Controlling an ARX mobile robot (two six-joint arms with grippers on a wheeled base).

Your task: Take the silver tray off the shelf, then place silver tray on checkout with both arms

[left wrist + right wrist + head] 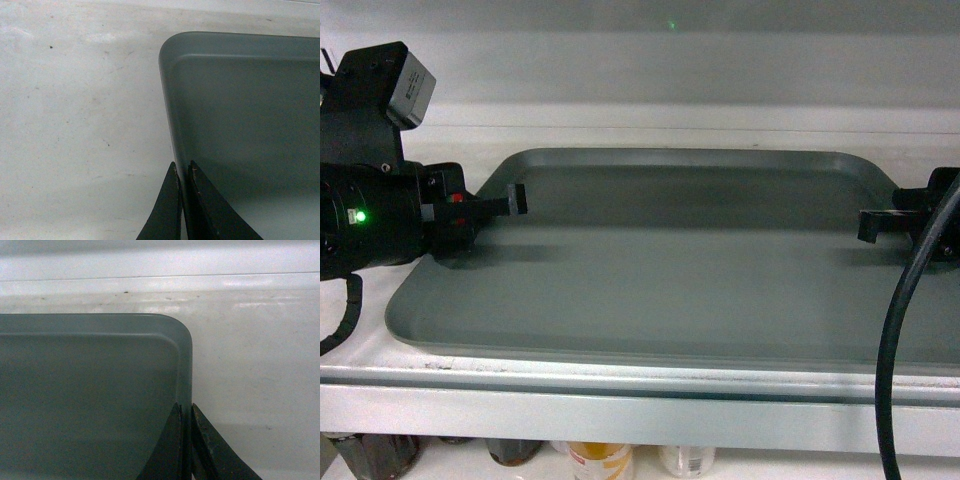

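Your shelf (650,412) fills the head view: white board, silvery-grey front lip, bottle tops just visible below it. The silver tray (680,270) lies flat on that board, covering most of its width, its near long edge just behind the lip; you see no gap under it in any view, so judge it not yet lifted. The checkout is not in view in any camera, so placement cannot be assessed and counts as fully outstanding. Left arm: the left gripper (183,200) straddles the tray's left short rim, one finger outside over the white board, one inside over the tray floor, and the rim fills the narrow slot between them; read this as pinched on the rim. Right arm: the right gripper (185,440) mirrors it on the right short rim near the far corner, fingers drawn close with the rim between them, likewise clamped as far as the wrist view shows. The head view confirms both arms at opposite ends, at roughly matching depth. Status as judged: approach and grasp done on both sides; lift off the shelf, carry, and set-down on the checkout all remain. Watch that both ends rise together.
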